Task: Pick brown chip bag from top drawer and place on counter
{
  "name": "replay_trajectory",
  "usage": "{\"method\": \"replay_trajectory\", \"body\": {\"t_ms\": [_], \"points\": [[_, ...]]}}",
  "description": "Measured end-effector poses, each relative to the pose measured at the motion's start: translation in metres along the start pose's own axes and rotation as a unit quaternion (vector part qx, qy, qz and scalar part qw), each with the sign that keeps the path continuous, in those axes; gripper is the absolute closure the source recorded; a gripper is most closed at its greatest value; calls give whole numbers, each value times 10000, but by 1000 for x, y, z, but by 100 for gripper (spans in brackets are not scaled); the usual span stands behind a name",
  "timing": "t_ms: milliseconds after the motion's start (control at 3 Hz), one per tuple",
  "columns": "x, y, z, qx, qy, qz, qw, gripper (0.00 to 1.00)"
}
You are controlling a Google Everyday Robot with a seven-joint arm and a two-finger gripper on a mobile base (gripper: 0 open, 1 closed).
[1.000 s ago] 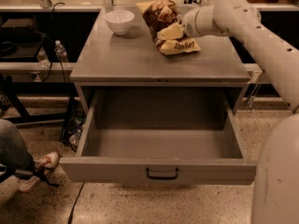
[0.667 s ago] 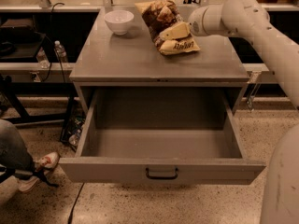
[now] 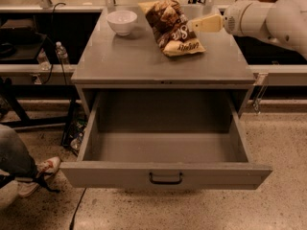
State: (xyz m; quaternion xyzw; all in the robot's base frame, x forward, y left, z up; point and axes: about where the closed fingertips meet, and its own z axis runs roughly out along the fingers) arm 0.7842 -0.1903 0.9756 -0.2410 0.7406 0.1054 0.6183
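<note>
The brown chip bag lies flat on the counter, towards its back right. My gripper is open just off the bag's right edge, reaching in from the right well above the counter, and it holds nothing. The top drawer is pulled fully out below the counter, and its inside shows nothing in it.
A white bowl stands on the counter's back left. A person's leg and shoe are on the floor to the left of the drawer. A water bottle stands on a low shelf at the left. Dark shelving runs behind the cabinet.
My gripper has drawn back from the chip bag to the right. The bag now rests flat on the counter.
</note>
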Motion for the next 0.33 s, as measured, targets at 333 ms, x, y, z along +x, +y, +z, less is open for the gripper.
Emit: {"method": "replay_trajectory", "body": {"t_ms": [333], "points": [[-9, -22, -42, 261, -292, 201, 9990, 0]]}}
